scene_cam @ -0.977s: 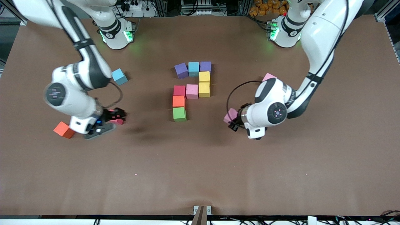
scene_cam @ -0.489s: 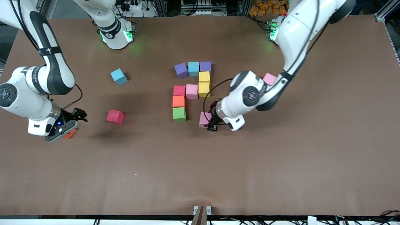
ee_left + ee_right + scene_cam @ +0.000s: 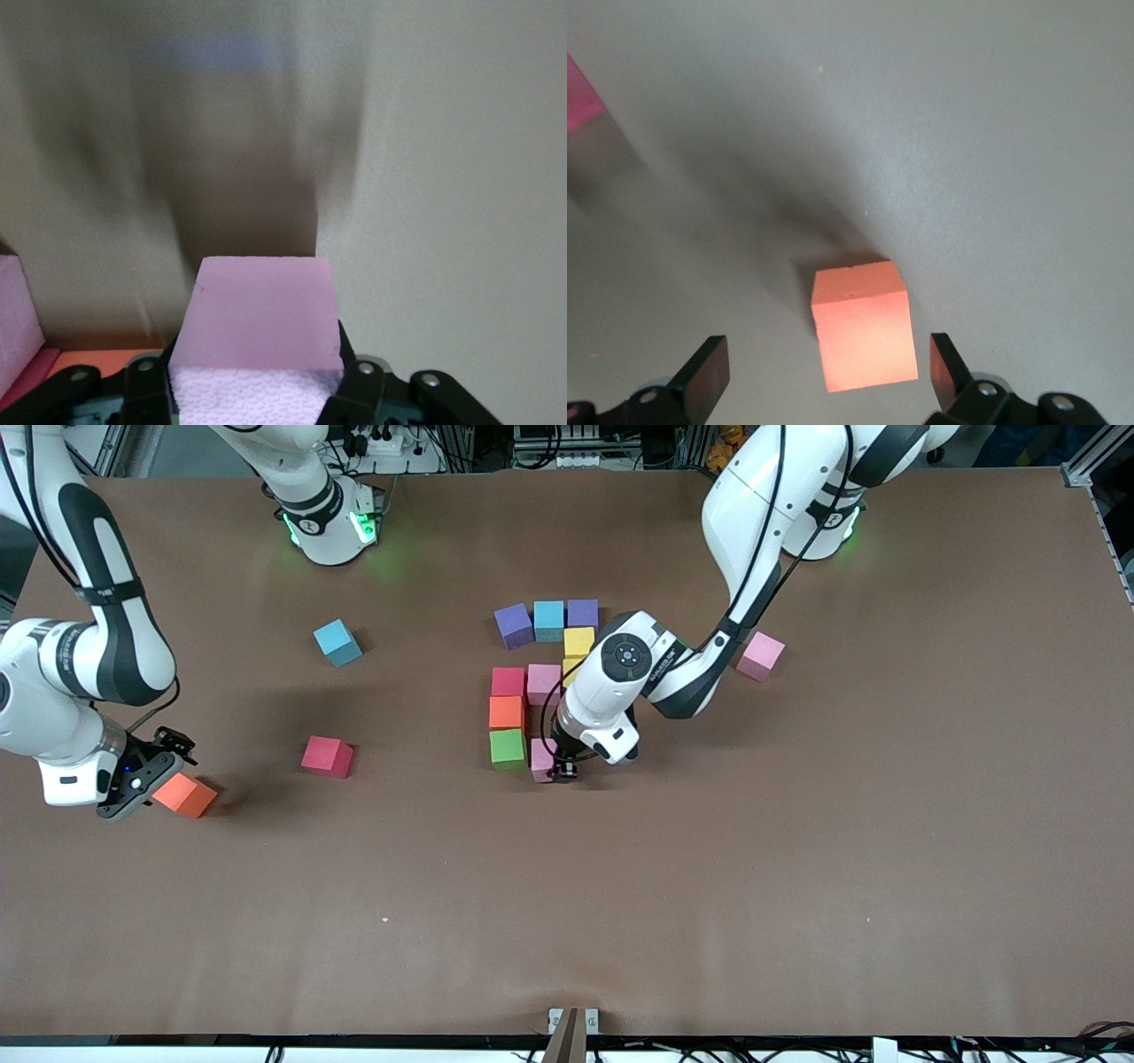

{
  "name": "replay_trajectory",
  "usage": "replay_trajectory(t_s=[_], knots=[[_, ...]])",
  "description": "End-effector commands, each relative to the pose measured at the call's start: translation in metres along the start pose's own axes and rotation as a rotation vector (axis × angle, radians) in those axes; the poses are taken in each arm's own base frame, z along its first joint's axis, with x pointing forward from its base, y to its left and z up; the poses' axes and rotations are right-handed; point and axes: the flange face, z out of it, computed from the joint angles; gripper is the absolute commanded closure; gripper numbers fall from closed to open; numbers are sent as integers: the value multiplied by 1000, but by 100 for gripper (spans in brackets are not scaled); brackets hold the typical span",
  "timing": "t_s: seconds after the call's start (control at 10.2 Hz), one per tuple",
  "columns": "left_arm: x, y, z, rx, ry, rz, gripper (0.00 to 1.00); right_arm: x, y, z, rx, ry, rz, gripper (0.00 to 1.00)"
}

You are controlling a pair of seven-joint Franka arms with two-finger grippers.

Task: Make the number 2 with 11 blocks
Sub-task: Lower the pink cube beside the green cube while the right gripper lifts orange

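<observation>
A brown matte table [image 3: 620, 921] fills the front view, with cables and metal framing along its top edge. At the right arm's end, the right gripper [image 3: 146, 775] hangs with fingers spread wide over a loose orange block [image 3: 184, 794]. A red block [image 3: 327, 756] and a blue block [image 3: 337, 642] lie loose nearby. At the centre stands the unfinished number 2 [image 3: 542, 664], multicoloured. The left gripper [image 3: 556, 769] is clamped on a pink block [image 3: 257, 328] just beside the green cube [image 3: 508, 748]. Another pink block [image 3: 760, 656] sits toward the left arm's end.

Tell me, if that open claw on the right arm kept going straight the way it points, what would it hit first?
Most likely the loose orange foam cube on the brown table. The right gripper points down at it, open fingers astride it, though its height above the cube is unclear.
</observation>
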Motion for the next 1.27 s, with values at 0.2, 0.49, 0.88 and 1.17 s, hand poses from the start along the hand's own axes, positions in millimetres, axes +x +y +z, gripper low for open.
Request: replay_trajectory(t_s=[0.2, 0.49, 0.88, 1.17], knots=[[-8, 0, 16, 0, -11, -3, 67, 5, 1, 69, -23, 16, -104, 0], [-19, -13, 16, 10, -16, 12, 67, 5, 4, 69, -55, 0, -146, 0], [-20, -20, 20, 23, -15, 16, 63, -3, 15, 60, -73, -11, -174, 0], [-25, -28, 21, 34, -9, 11, 0, -15, 15, 69, -62, -13, -162, 0]])
